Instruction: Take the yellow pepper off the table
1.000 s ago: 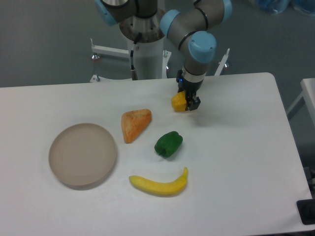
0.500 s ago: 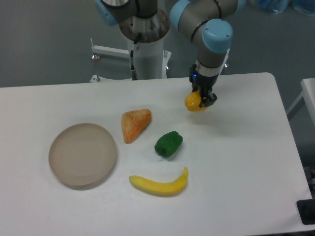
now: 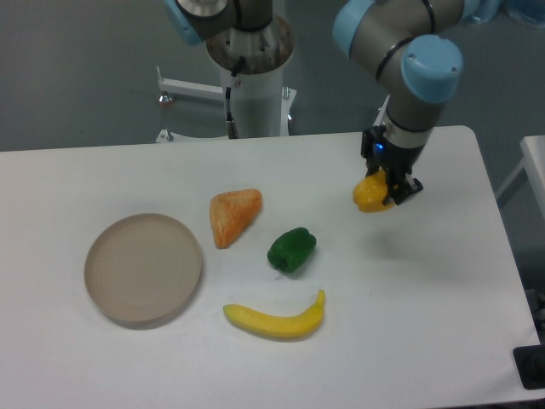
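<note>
The yellow pepper (image 3: 370, 194) is a small blocky yellow-orange toy. It hangs in my gripper (image 3: 385, 193), which is shut on it and holds it above the white table (image 3: 443, 290), over the right part of the tabletop. A faint shadow lies on the table below and to the right of it. The black fingers hide the pepper's right side.
An orange wedge-shaped piece (image 3: 232, 214), a green pepper (image 3: 291, 249) and a yellow banana (image 3: 277, 319) lie in the middle of the table. A round tan plate (image 3: 143, 267) sits at the left. The arm's base (image 3: 251, 64) stands behind the far edge.
My gripper has carried the yellow pepper to the right and toward the front, away from the far middle of the table. The other objects have not moved.
</note>
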Tool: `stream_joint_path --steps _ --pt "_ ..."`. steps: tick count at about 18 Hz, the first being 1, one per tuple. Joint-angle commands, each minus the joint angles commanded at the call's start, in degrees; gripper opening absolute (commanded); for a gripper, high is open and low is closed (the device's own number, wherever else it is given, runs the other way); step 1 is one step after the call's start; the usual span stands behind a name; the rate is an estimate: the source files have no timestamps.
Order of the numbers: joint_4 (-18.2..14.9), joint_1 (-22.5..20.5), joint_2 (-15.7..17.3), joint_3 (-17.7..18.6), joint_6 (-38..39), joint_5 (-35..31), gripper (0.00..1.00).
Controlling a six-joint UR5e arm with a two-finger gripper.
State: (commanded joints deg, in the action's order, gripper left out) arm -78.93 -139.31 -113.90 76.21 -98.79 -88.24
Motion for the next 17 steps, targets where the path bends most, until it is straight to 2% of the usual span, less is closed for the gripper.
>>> stream_joint_path --steps 11,17 --pt "0.5 1.9 -3.2 -2.2 3.8 -1.7 0.35" --pt "0.4 2.2 -3.1 -2.2 3.8 -1.7 0.35"
